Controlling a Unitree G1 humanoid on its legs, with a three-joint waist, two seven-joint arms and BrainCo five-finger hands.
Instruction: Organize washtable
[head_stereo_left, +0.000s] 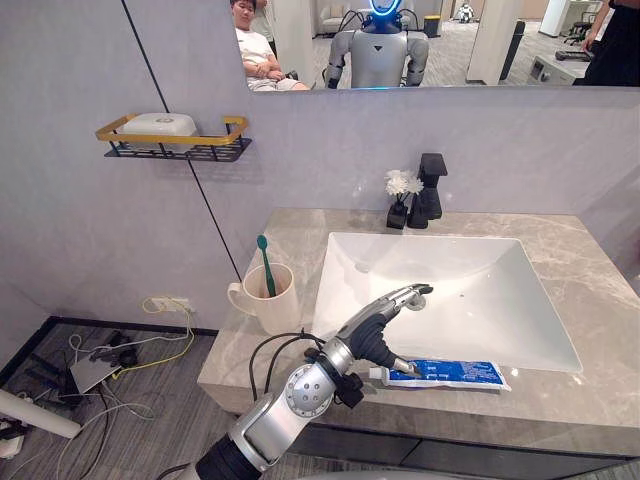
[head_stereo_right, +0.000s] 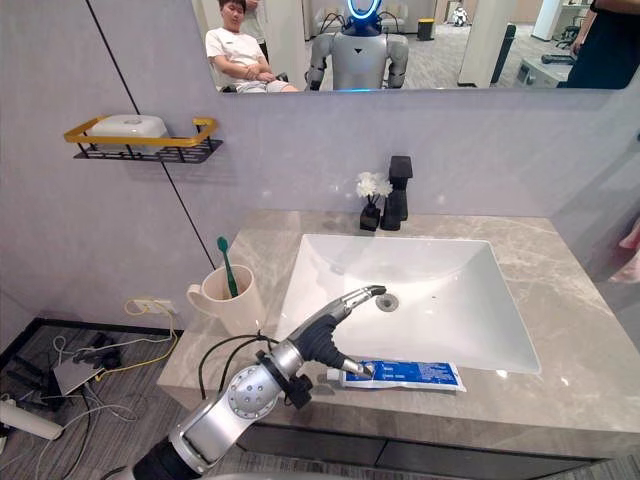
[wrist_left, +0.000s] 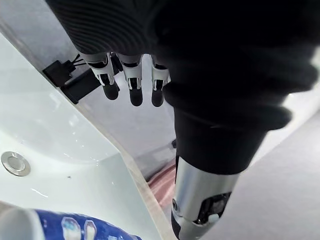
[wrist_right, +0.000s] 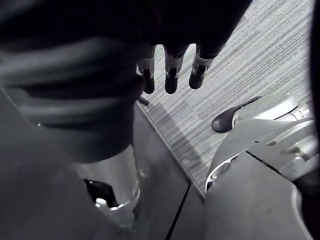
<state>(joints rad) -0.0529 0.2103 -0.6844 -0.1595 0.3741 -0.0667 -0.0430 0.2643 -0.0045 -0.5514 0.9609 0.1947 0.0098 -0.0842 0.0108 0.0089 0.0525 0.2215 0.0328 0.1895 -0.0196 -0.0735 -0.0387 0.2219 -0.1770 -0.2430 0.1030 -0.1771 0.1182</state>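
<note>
A blue-and-white toothpaste tube (head_stereo_left: 447, 374) lies flat on the marble counter (head_stereo_left: 560, 250), between the front edge and the white sink (head_stereo_left: 470, 300), with its cap pointing left. My left hand (head_stereo_left: 372, 335) hovers just above the cap end, open. Its fingers (wrist_left: 136, 82) stretch straight over the basin's front corner and its thumb points down beside the cap. To the left stands a cream mug (head_stereo_left: 270, 300) with a green toothbrush (head_stereo_left: 264, 262) in it. My right hand (wrist_right: 171, 70) hangs open with straight fingers above the striped floor.
A black faucet (head_stereo_left: 430, 188) and a small vase of white flowers (head_stereo_left: 401, 196) stand behind the sink. A wall shelf (head_stereo_left: 176, 146) at upper left carries a white soap dish. The mirror above reflects a seated person. Cables lie on the floor at left.
</note>
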